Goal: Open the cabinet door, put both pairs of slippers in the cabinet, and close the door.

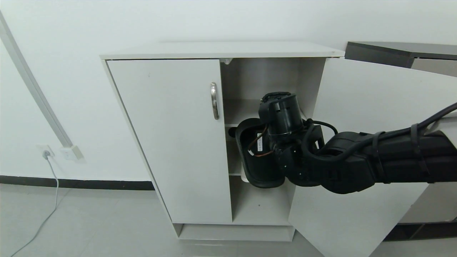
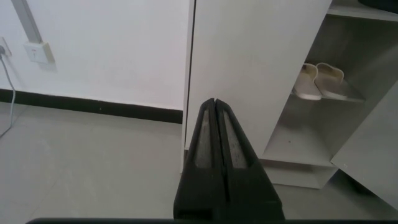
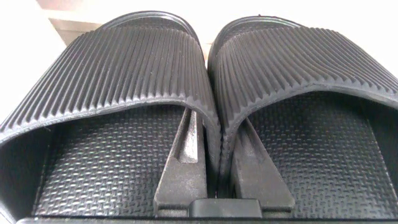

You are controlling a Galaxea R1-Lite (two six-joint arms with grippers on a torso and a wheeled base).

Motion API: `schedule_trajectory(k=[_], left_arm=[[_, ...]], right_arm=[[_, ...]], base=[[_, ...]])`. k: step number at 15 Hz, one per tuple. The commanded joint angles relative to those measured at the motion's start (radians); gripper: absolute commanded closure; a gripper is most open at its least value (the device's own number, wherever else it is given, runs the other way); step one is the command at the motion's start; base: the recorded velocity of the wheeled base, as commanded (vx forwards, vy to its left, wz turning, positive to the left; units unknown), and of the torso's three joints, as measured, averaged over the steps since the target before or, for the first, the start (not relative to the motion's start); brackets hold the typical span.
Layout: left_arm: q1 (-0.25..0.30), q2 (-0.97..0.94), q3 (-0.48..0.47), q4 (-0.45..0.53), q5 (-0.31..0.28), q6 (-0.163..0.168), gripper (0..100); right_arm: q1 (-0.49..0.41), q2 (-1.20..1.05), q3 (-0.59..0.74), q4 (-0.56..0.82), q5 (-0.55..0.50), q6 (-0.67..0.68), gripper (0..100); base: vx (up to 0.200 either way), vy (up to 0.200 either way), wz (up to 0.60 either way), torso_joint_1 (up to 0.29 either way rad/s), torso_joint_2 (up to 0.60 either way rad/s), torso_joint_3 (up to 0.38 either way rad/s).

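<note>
The right gripper, jaws pinching the black slippers, hung inside the open cabinet, so shelving and releasing them seemed next; the left gripper had its jaws pressed together, empty.

The white cabinet stands with its left door shut and its right door swung wide open. The black slippers, ribbed across the straps, are pressed side by side, their inner walls pinched in the right gripper, at the cabinet's open half. The pale slippers lie side by side on a lower shelf inside
</note>
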Motion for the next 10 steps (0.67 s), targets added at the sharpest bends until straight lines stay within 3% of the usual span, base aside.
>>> schedule_trajectory(k=[1, 10], left_arm=[[0.0, 0.0, 0.0, 0.0, 0.001, 0.001, 100], [0.0, 0.0, -0.001, 0.0, 0.001, 0.001, 100]], right_arm=[[-0.006, -0.002, 0.001, -0.003, -0.001, 0.0, 100], [-0.003, 0.001, 0.002, -0.016, 0.001, 0.0, 100]], base=[[0.0, 0.0, 0.0, 0.0, 0.0, 0.0], [0.2, 0.0, 0.0, 0.002, 0.0, 0.004]])
